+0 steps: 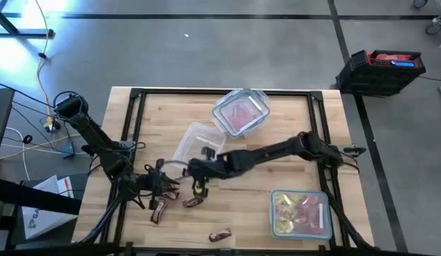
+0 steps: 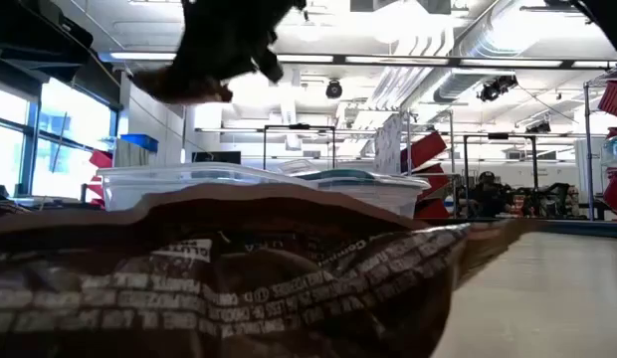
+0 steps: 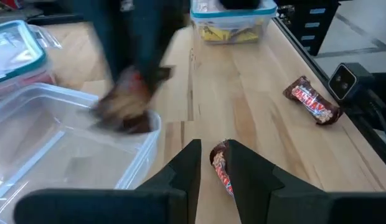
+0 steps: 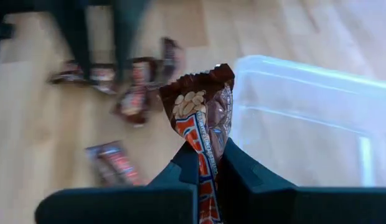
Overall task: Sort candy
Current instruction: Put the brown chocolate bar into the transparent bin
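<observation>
My right claw is clamped on a brown candy bar at centre frame, beside the clear tub; I should clear its rim before releasing. My left claw straddles another bar, fingers apart.

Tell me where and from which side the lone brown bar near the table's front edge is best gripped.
The brown mini bar lies flat and alone on the table, clear wood all round. Come straight down from above and pinch across its narrow middle, fingers astride the long sides; the crimped ends are probably too thin to hold firmly. The right tool sits nearer, but it holds another bar.
</observation>
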You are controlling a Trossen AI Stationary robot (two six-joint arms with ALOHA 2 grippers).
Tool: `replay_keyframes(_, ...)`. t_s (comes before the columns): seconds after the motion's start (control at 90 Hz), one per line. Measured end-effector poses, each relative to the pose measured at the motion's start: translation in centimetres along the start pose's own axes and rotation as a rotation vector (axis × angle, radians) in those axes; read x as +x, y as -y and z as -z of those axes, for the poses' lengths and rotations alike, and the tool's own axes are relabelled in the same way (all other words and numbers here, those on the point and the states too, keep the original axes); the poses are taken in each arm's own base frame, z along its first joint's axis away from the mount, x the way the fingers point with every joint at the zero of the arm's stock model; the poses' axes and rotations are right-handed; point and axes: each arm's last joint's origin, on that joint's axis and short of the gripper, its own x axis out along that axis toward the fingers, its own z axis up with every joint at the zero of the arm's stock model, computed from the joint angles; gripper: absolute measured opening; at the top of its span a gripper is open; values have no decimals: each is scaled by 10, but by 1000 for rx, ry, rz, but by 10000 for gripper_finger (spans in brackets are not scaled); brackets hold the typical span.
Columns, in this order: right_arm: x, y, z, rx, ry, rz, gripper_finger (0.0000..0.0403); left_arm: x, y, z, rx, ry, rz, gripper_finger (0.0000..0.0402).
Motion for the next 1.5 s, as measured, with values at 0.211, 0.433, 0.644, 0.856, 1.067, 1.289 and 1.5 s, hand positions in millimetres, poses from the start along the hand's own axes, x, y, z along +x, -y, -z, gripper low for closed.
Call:
replay_keyframes(0.211,18,40,-1,68,-6,59,10,0,-2,0,4,18,-54,60)
replay_keyframes(0.433,43,73,26,145,-81,105,34,0,-2,0,5,19,-58,60)
replay_keyframes(0.644,57,83,43,164,-92,79,64,0,-2,0,5,19,-58,60)
replay_keyframes(0.856,57,83,43,165,-90,67,131,0,-2,0,30,18,-59,60)
replay_keyframes(1.067,57,82,43,208,-90,68,200,0,-2,0,30,18,-59,60)
replay_keyframes(1.289,46,53,37,142,-73,3,242,0,-2,0,31,19,-62,60)
replay_keyframes(1.5,30,3,36,26,-45,-72,291,0,-2,0,32,22,-70,60)
